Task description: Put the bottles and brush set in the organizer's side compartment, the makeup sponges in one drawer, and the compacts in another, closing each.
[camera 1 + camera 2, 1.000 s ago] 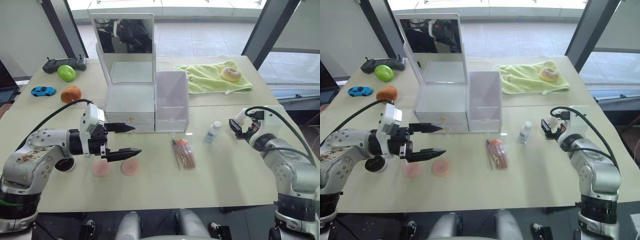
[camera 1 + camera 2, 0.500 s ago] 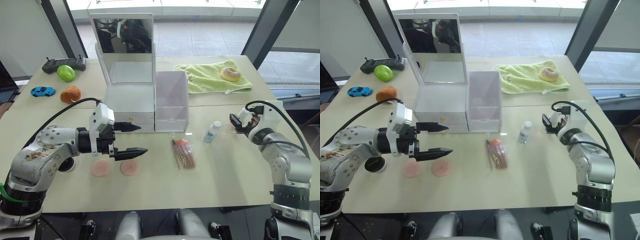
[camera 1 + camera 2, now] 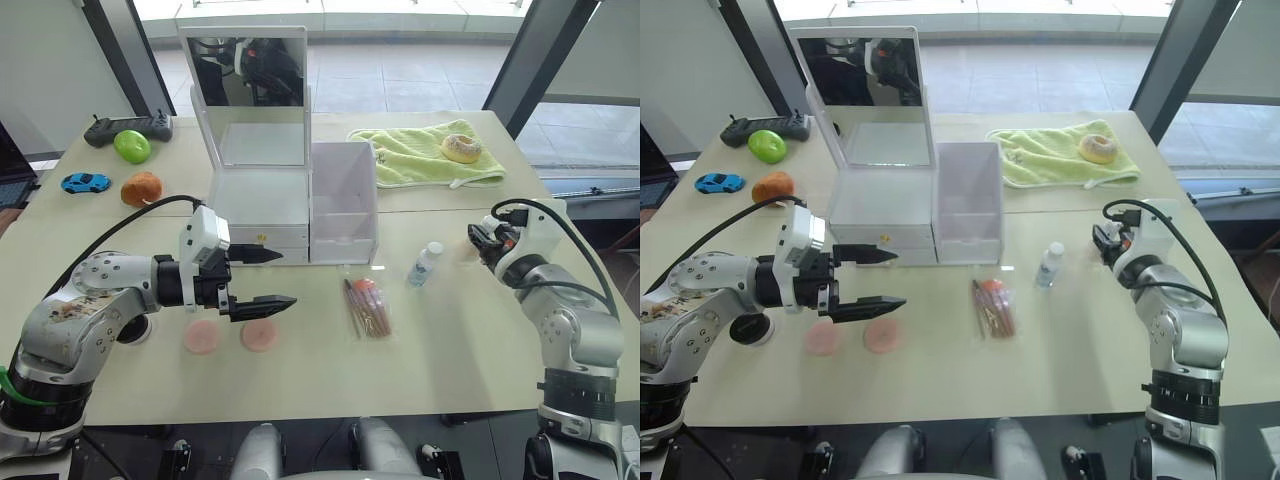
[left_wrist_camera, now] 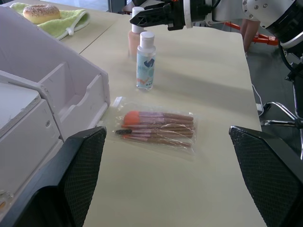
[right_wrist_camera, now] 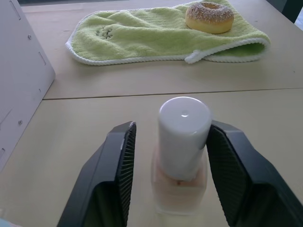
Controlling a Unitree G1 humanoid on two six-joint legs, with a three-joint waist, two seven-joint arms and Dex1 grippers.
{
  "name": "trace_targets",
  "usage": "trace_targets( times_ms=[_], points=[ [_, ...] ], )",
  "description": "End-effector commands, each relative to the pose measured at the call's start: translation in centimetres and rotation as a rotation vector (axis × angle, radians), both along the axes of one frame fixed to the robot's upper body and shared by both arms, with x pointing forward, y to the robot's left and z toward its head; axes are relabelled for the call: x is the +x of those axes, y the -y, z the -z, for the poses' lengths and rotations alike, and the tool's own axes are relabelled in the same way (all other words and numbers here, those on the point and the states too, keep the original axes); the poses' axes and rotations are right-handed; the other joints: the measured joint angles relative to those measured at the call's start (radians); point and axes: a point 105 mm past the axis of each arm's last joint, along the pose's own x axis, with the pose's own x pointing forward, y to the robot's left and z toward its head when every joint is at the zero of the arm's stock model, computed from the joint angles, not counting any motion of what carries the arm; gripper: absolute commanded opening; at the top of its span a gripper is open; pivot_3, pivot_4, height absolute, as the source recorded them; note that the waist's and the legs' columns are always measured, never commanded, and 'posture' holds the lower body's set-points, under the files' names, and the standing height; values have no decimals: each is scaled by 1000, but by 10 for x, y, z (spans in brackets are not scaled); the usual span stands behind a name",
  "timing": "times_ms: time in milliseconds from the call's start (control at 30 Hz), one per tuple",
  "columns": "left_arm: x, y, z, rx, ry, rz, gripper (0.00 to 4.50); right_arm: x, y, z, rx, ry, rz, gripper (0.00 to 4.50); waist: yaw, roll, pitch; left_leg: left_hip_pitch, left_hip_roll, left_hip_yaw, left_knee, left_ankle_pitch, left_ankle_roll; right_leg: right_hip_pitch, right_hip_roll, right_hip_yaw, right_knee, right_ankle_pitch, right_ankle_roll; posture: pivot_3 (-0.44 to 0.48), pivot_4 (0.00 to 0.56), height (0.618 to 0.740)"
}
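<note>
At the right of the frame, the right pincer (image 5: pixel 165 189) straddles the peach bottle (image 5: pixel 182 156) on the desk (image 5: pixel 94 142), fingers not yet touching. Close squarely below the cap. The left pincer (image 3: pixel 262 279) hovers open, mid-left.

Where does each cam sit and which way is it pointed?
Left and right eye: on the head, looking forward and down over the table; both arms show.
Left wrist: looks along the open left end effector across the brush set toward the clear bottle.
Right wrist: looks between the right end effector fingers at a white-capped bottle, green towel beyond.
Shared: both wrist views catch the towel and donut.
</note>
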Motion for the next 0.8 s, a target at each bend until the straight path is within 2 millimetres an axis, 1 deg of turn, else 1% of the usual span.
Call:
trace_targets(
  times_ms=[33, 233, 300, 367, 400, 533, 600, 633, 667, 733, 800],
  points=[
    [-3, 1, -6, 1, 25, 14, 4500, -1, -2, -24, -11, 84, -9, 965, 0, 0, 0, 0, 0, 0, 0, 0, 0, 0, 0, 0, 0, 0, 0, 0, 150, 740],
    [-2, 0, -6, 2, 25, 14, 4500, -2, -6, -31, -15, 107, -25, 965, 0, 1, 1, 0, 0, 0, 0, 0, 0, 0, 0, 0, 0, 0, 0, 0, 150, 740],
    [-2, 0, -6, 3, 24, 12, 4500, -3, -13, -42, -20, 139, -59, 965, 0, 1, 1, 0, 0, 0, 0, 0, 0, 0, 0, 0, 0, 0, 0, 0, 150, 740],
    [-2, -1, -6, 4, 24, 9, 4500, -5, -25, -57, -37, 176, -112, 965, 0, 2, 1, 0, 0, 0, 0, 0, 0, 0, 0, 0, 0, 0, 0, 0, 150, 740],
    [-1, -1, -6, 5, 23, 9, 4500, -5, -28, -61, -43, 183, -126, 965, -1, 2, 2, 0, 0, 0, 0, 0, 0, 0, 0, 0, 0, 0, 0, 0, 150, 740],
    [0, -3, -5, 5, 22, 2, 4500, -12, -65, -102, -37, 256, -282, 965, -5, 3, 2, 0, 0, 0, -1, 0, 0, -1, 1, 0, 0, 0, 0, 0, 150, 740],
    [1, -3, -5, 3, 21, -1, 4500, -13, -79, -115, -21, 257, -331, 965, -6, 4, 2, 0, 0, -1, -1, 0, 0, -1, 1, 0, 0, 0, 0, 0, 150, 740],
    [2, -2, -5, -11, 12, -8, 4500, -13, -99, -124, 14, 244, -403, 965, -5, 3, 2, 0, 0, -1, -1, 0, 0, -1, 1, 0, 0, 0, 0, 0, 150, 740],
    [3, -2, -5, -25, 5, -15, 4500, -13, -116, -129, 36, 225, -460, 965, -7, 3, 2, 0, 0, -2, -1, 0, 0, -1, 1, 0, 0, 0, 0, 0, 150, 740],
    [7, -2, -5, -40, 0, -33, 4500, -13, -138, -135, 53, 192, -527, 965, -9, 3, 2, 0, 0, -2, -1, 0, 0, -2, 1, 0, 0, 1, -1, 0, 150, 740],
    [11, -5, -4, -39, 5, -52, 4500, -12, -152, -136, 52, 168, -563, 965, -8, 3, 2, 0, 1, -3, -1, 0, 0, -2, 1, -1, 0, 1, -1, 0, 150, 740]
  ],
)
